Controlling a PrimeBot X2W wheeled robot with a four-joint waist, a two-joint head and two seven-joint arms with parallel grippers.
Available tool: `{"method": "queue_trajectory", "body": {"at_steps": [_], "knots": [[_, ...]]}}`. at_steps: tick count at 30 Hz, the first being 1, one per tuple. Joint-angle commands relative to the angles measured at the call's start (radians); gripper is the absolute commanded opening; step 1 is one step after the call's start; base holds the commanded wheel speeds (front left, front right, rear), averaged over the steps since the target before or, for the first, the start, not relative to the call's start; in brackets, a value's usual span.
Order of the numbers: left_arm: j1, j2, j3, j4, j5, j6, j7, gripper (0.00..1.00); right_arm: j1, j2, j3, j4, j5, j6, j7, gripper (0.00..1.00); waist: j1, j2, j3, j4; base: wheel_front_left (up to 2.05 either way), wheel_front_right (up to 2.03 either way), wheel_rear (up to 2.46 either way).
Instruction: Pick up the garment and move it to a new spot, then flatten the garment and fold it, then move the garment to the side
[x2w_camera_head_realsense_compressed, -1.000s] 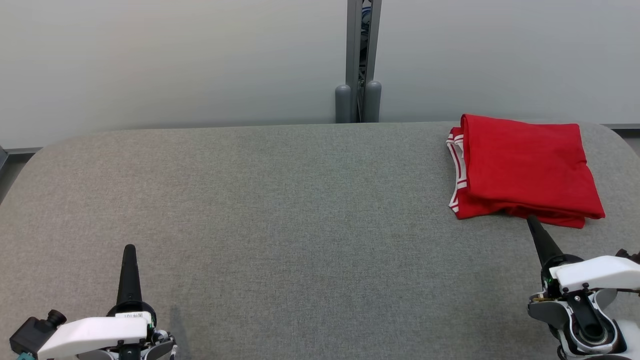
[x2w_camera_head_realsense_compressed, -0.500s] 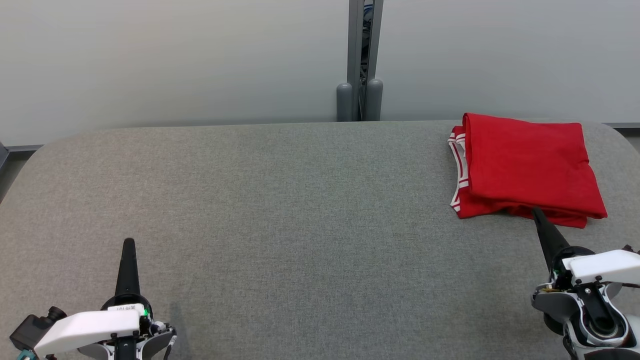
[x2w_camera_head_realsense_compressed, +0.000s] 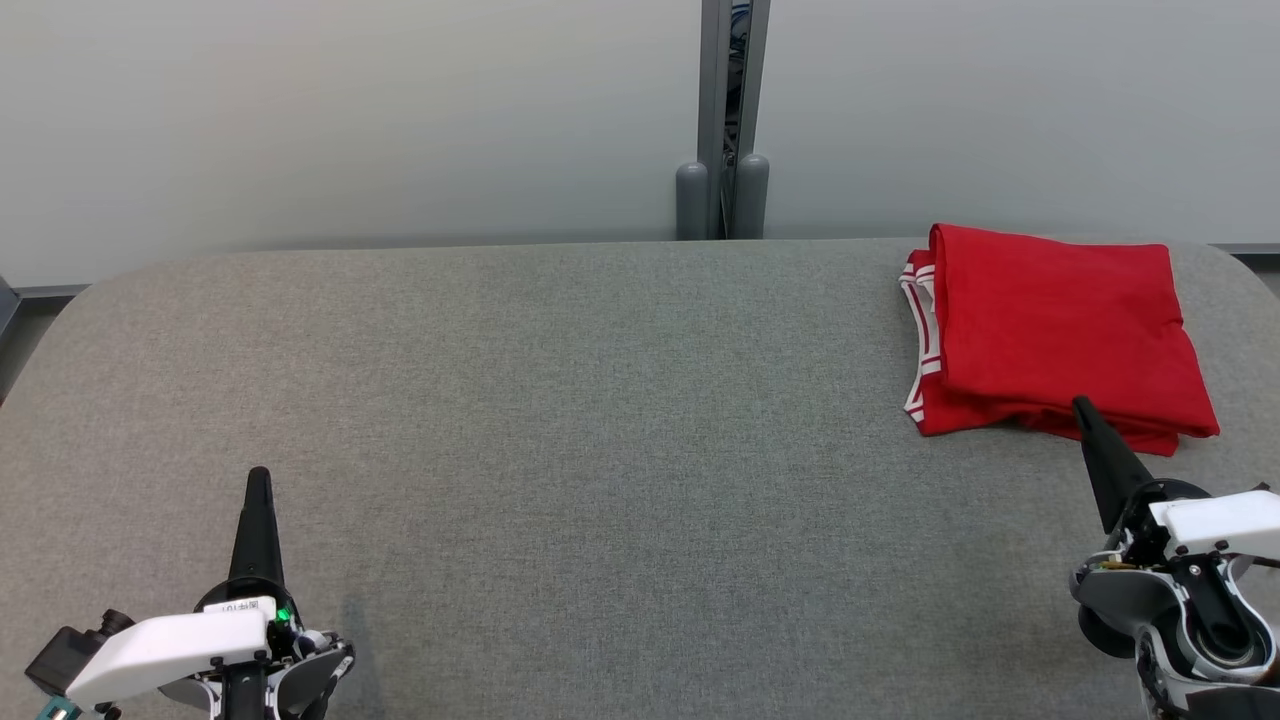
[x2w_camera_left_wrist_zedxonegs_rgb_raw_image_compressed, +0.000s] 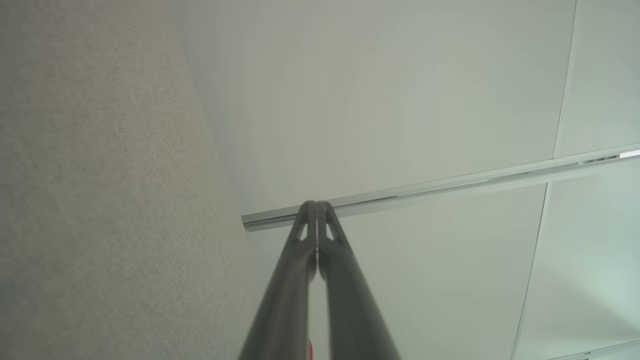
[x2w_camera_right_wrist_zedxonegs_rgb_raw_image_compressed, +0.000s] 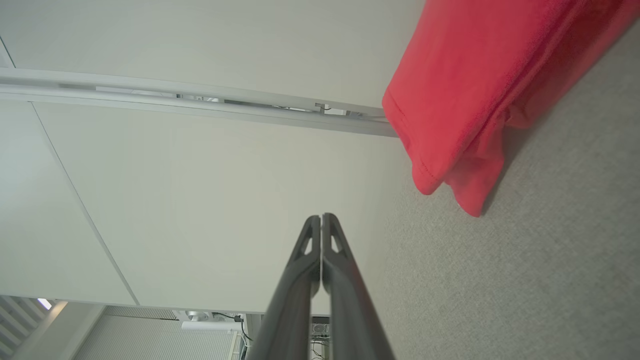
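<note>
Head view, one folded red garment (x2w_camera_head_realsense_compressed: 1060, 330) on table (x2w_camera_head_realsense_compressed: 600, 400), left tool (x2w_camera_head_realsense_compressed: 258, 476), right tool (x2w_camera_head_realsense_compressed: 1080, 405), both closed, empty.

One folded red garment (x2w_camera_head_realsense_compressed: 1060, 335), one grey table (x2w_camera_head_realsense_compressed: 600, 400). Two grippers counted: the left gripper (x2w_camera_head_realsense_compressed: 258, 476) and the right gripper (x2w_camera_head_realsense_compressed: 1080, 404). And two short grey posts (x2w_camera_head_realsense_compressed: 690, 200) behind.

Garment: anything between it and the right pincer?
Nothing visible. The folded red garment lies at the far right of the table. The right pincer, shut, points at its near edge. In the right wrist view, just bare grey table surface separates the tip from the fabric.
</note>
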Motion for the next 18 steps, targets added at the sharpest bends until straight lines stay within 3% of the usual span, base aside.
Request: {"method": "queue_trajectory", "body": {"at_steps": [1, 18], "knots": [[-0.023, 0.007, -0.001, -0.002, -0.017, -0.006, 0.004, 0.0, -0.012, -0.01, -0.005, -0.005, 0.02, 0.0, 0.008, 0.0, 0.0, 0.0, 0.0, 0.0, 0.0, 0.0, 0.0], [-0.036, 0.008, -0.005, 0.002, -0.118, -0.006, 0.016, 0.0, -0.024, -0.01, -0.025, -0.007, 0.11, 0.0, 0.045, 0.0, 0.0, 0.0, 0.005, 0.004, 0.0, 0.0, 0.0]]}}
